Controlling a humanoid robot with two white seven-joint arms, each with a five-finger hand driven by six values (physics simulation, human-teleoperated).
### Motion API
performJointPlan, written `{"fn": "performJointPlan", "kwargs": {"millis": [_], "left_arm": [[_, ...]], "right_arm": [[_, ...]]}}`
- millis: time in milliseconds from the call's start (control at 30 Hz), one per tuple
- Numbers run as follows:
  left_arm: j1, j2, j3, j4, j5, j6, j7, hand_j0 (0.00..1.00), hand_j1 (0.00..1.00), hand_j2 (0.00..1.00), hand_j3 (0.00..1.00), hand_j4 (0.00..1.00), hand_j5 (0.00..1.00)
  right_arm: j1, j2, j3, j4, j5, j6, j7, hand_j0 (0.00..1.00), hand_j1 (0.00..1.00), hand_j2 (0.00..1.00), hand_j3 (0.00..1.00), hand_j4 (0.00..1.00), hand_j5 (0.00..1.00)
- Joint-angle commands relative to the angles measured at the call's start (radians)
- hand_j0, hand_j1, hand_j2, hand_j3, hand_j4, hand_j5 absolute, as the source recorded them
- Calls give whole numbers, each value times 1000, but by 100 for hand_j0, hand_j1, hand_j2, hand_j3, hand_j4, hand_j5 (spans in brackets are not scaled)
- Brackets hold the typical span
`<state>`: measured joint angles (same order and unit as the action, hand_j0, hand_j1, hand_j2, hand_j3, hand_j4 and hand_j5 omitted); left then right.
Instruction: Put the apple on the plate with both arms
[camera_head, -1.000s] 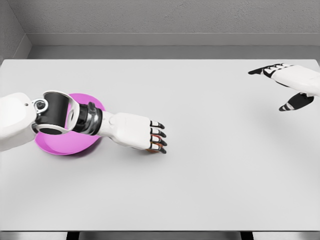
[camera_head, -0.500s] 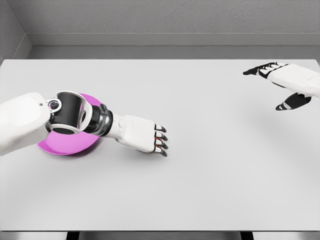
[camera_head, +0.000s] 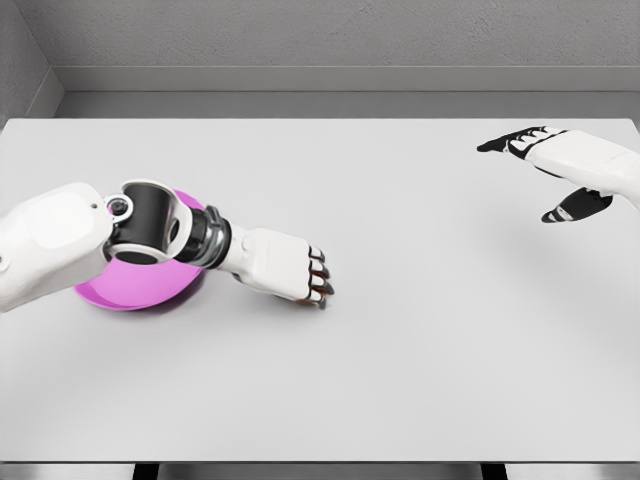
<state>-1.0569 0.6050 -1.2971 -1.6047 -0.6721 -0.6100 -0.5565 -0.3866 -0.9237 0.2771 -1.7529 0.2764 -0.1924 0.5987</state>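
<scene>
Fingers of the left robot hand (camera_head: 300, 276) have curled tighter since before, wrapped around one apple (camera_head: 316, 280) that barely shows. Its arm covers part of the one pink plate (camera_head: 120, 292). Far right, the right robot hand (camera_head: 545, 170) floats open above the surface (camera_head: 420, 330).

Left arm (camera_head: 60, 245) overlies the plate (camera_head: 140, 290) at frame left, blocking approach from above. Table (camera_head: 420, 340) centre, lower half and right side are open for passage.

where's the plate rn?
Head view, left side of the table: the pink plate sits partly hidden under the left forearm, behind the left robot hand.
</scene>
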Motion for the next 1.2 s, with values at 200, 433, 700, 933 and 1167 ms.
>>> {"fn": "performJointPlan", "kwargs": {"millis": [200,433,700,933,1167], "left_arm": [[0,-8,-14,0,-1,-1,0,71,71,71,71,71,71],[0,1,-19,2,2,-1,3,19,19,19,19,19,19],[-3,81,39,23,88,-1,7,17,17,17,17,17,17],[8,302,154,17,98,-1,-9,18,18,18,18,18,18],[37,409,187,17,91,-1,-54,21,21,21,21,21,21]], "right_arm": [[9,-3,2,0,-2,1,0,100,100,100,100,100,100],[9,-9,2,0,-2,1,0,100,100,100,100,100,100],[9,-10,2,0,-2,1,0,100,100,100,100,100,100],[9,-18,2,0,-2,1,0,100,100,100,100,100,100],[11,-17,2,0,-2,1,0,100,100,100,100,100,100]]}}
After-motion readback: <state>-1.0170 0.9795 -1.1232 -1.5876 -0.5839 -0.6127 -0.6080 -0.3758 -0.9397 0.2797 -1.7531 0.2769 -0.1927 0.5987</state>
